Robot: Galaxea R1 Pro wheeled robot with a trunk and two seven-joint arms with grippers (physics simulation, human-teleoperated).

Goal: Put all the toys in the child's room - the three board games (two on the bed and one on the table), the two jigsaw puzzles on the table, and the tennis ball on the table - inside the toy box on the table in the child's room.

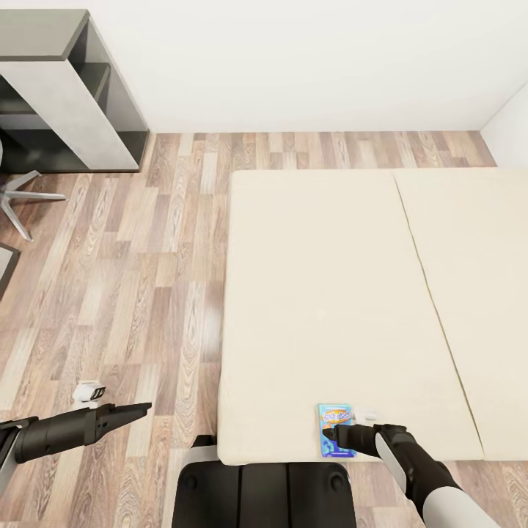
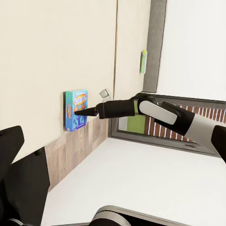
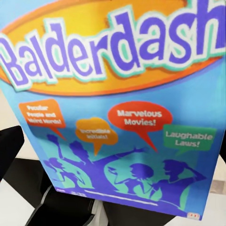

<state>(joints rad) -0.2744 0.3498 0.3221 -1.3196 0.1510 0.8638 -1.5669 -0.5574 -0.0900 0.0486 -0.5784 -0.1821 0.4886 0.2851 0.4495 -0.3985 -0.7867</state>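
We are at the bed (image 1: 323, 293), early in the job by the look of it: the blue Balderdash board game (image 1: 336, 430) lies flat near the mattress's front edge, just in front of our base, and has not yet been lifted. Our right gripper (image 1: 331, 434) reaches over it, its dark tips low on the lid; in the left wrist view the same gripper (image 2: 79, 112) points at the box (image 2: 76, 109), and the right wrist camera sees the printed lid (image 3: 117, 108) very close. We cannot tell whether the right fingers are spread or pinching the box edge, since the tips blur into the lid. The left gripper (image 1: 139, 408) hangs over the wood-plank floor (image 1: 132, 293) beside the bed, holding nothing, its fingers spread wide open. A small green object (image 2: 142, 61) sits far off by the bed's edge, too small to identify. We judge that carrying this game to the toy box, and everything after it, remains to be done.
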